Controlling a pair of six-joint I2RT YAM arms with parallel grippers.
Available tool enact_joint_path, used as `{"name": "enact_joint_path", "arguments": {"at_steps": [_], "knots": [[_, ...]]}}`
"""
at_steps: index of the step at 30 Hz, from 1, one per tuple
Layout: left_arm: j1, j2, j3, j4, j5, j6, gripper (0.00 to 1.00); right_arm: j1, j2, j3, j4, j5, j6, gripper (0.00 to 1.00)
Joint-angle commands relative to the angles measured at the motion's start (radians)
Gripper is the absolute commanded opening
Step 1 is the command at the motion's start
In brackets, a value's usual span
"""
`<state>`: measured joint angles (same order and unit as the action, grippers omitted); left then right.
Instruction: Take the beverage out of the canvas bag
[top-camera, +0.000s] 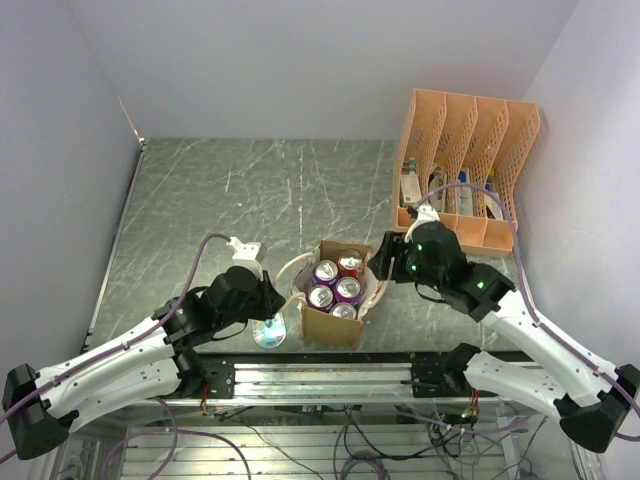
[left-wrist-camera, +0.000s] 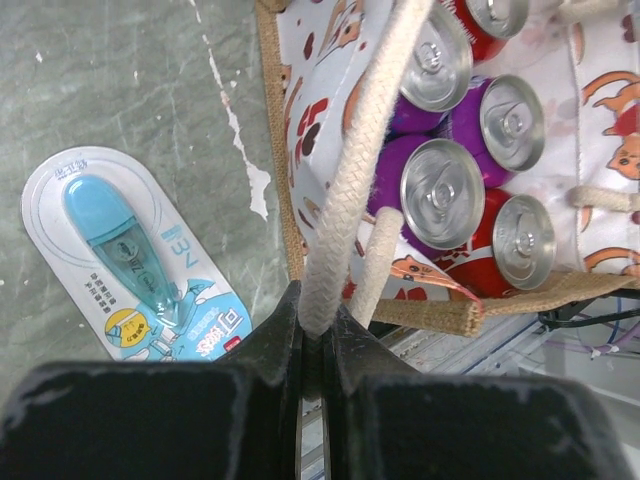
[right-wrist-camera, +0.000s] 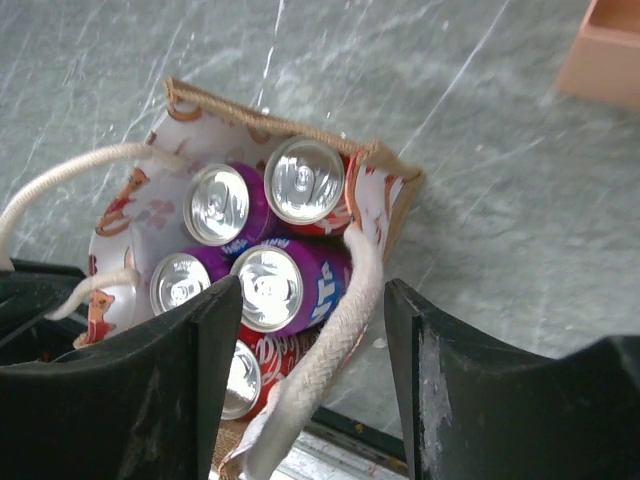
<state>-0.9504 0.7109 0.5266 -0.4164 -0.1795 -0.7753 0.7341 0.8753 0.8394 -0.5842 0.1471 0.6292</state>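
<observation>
Canvas bag (top-camera: 332, 326) at table (top-camera: 250, 200) edge, cans (top-camera: 347, 289) crowded

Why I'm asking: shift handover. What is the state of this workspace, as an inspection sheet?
Surface: dark marbled tabletop.
Job's things: canvas bag upright near the front edge, five cans inside, three purple, two red.
Clutter: correction-tape packet left of the bag; orange file organizer far right, partly filled.
Grippers: left pincer shut on one cream handle; right pincer open astride the other handle.
Cables: lilac cable looping off each arm; loose wiring below the table.
Surroundings: plain pale walls on three sides.
</observation>
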Motion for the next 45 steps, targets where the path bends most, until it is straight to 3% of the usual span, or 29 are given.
{"name": "enact_joint_path", "arguments": {"at_steps": [1,4,6,12,18,23,30,38,45], "knots": [[0.003,0.015,0.063,-0.027,0.021,0.028,0.07,0.0,0.047,0.149,-0.136,0.139,-0.13,0.6],[0.004,0.021,0.074,-0.027,0.021,0.031,0.07,0.005,0.091,0.244,-0.186,0.173,-0.163,0.63],[0.004,0.025,0.076,-0.023,0.021,0.032,0.07,0.037,0.125,0.277,-0.212,0.194,-0.17,0.71],[0.003,0.033,0.074,-0.011,0.024,0.025,0.07,0.377,0.287,0.368,-0.338,0.544,-0.088,0.81],[0.003,0.035,0.08,-0.023,0.017,0.027,0.07,0.552,0.572,0.504,-0.499,0.72,0.006,0.87],[0.004,0.012,0.082,-0.049,0.015,0.021,0.07,0.561,0.681,0.49,-0.549,0.773,0.075,0.92],[0.004,-0.016,0.096,-0.09,0.0,0.028,0.07,0.554,0.583,0.473,-0.631,0.848,0.126,1.0],[0.003,0.009,0.091,-0.061,0.007,0.029,0.07,0.507,0.438,0.586,-0.488,0.8,-0.113,1.0],[0.004,0.011,0.088,-0.049,0.008,0.022,0.07,0.506,0.509,0.653,-0.271,0.581,-0.279,0.98]]}}
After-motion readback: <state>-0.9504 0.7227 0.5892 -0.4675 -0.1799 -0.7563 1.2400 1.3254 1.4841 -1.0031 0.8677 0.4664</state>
